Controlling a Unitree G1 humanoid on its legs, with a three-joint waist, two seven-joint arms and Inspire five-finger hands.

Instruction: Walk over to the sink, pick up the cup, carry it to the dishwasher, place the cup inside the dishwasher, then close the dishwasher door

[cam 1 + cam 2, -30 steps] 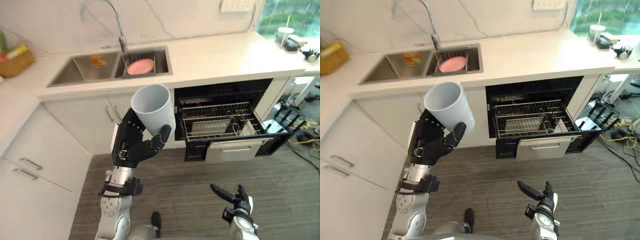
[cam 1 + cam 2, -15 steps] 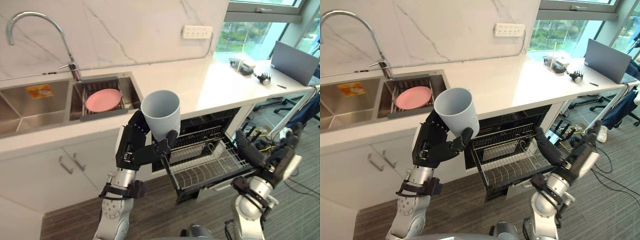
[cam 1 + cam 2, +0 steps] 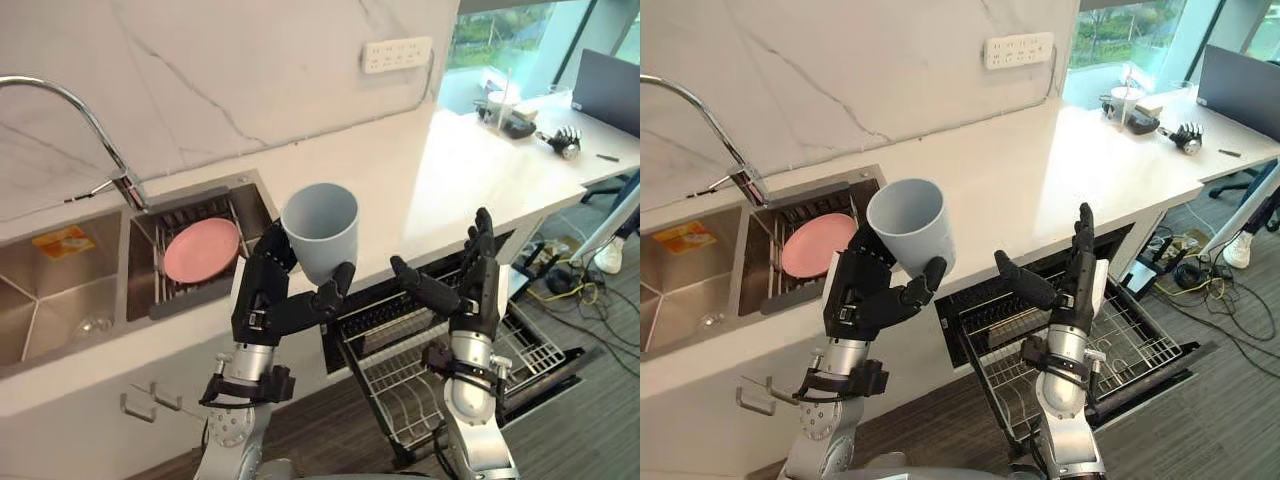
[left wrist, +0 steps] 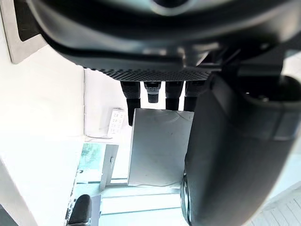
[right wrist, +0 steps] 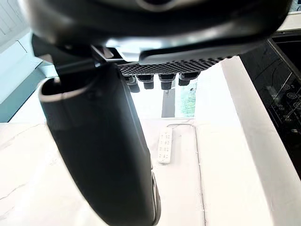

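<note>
A pale grey-blue cup (image 3: 320,230) is held upright in front of the counter, its mouth up, with my left hand (image 3: 272,298) curled round its lower part; the cup (image 4: 157,147) also shows past the fingers in the left wrist view. The dishwasher (image 3: 470,370) stands open under the counter to the right, its wire rack (image 3: 1080,350) pulled out behind its upright front panel. My right hand (image 3: 462,285) is raised above the rack, fingers straight and spread, holding nothing.
A steel sink (image 3: 120,270) with a curved tap (image 3: 75,120) lies to the left; a pink plate (image 3: 201,250) rests on its drainer. The white counter (image 3: 420,180) runs right to small items and a laptop (image 3: 605,90). Cables lie on the floor at the right.
The camera has swung, so the whole scene has shifted. My right hand has risen from low at the right to chest height over the rack. The cup stays in my left hand.
</note>
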